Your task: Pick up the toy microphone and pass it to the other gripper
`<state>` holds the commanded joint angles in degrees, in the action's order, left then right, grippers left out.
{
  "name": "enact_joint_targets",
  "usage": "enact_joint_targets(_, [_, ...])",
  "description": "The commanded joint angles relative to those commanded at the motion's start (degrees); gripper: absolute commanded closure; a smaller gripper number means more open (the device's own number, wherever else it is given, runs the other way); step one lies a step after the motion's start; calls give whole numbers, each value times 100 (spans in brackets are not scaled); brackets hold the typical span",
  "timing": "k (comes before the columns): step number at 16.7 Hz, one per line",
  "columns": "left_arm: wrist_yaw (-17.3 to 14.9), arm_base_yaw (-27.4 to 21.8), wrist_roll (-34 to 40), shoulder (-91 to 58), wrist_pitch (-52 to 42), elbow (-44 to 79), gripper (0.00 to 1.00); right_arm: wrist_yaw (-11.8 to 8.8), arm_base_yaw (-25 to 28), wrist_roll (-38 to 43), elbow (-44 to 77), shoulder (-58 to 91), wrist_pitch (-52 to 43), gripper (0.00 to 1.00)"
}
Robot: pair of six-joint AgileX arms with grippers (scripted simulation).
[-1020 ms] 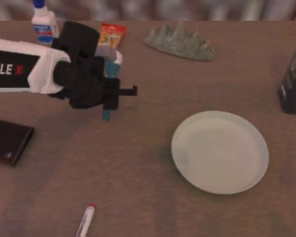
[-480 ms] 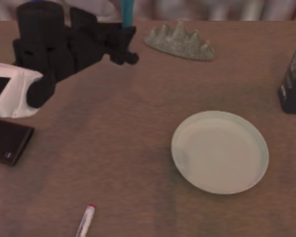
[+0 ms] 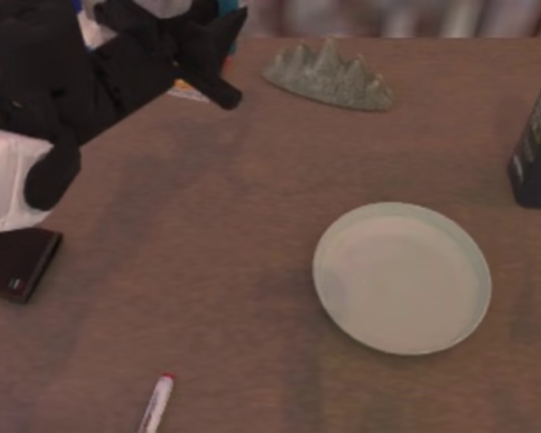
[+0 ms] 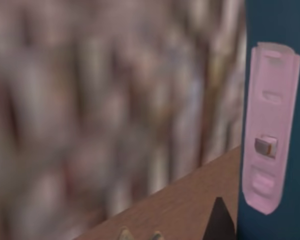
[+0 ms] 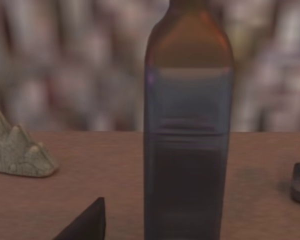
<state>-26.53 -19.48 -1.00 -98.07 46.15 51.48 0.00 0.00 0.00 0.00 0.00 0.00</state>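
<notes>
My left gripper [image 3: 218, 41] is raised high over the table's far left corner and is shut on the toy microphone [image 3: 227, 9]. Only a bit of its teal handle shows past the black fingers in the top view. The left wrist view has the teal handle [image 4: 275, 50] close up with its pale button strip [image 4: 269, 125], and one dark fingertip [image 4: 219, 222] lies against it. The round head is hidden. The other gripper, my right one, is outside the top view. In the right wrist view a single dark fingertip [image 5: 87, 225] stands off to one side with nothing by it.
A white plate [image 3: 401, 277] lies right of centre. A grey jagged rock [image 3: 329, 77] sits at the far edge. A dark bottle [image 3: 536, 144] stands at the right edge, right before the right wrist camera. A black case [image 3: 13, 262], a red-capped marker [image 3: 156, 401] and an orange packet [image 3: 187, 89] lie at the left.
My left arm has lifted the microphone off the table and carried it up and toward the far left corner. It now looms larger in the top view.
</notes>
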Motion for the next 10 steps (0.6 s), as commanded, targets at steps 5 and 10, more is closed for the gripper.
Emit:
enact_joint_targets(5, [245, -245, 69, 89, 103, -112, 100, 0, 0, 0, 0, 0, 0, 0])
enact_joint_targets(10, [1334, -1216, 421, 575, 608, -764, 100, 0, 0, 0, 0, 0, 0, 0])
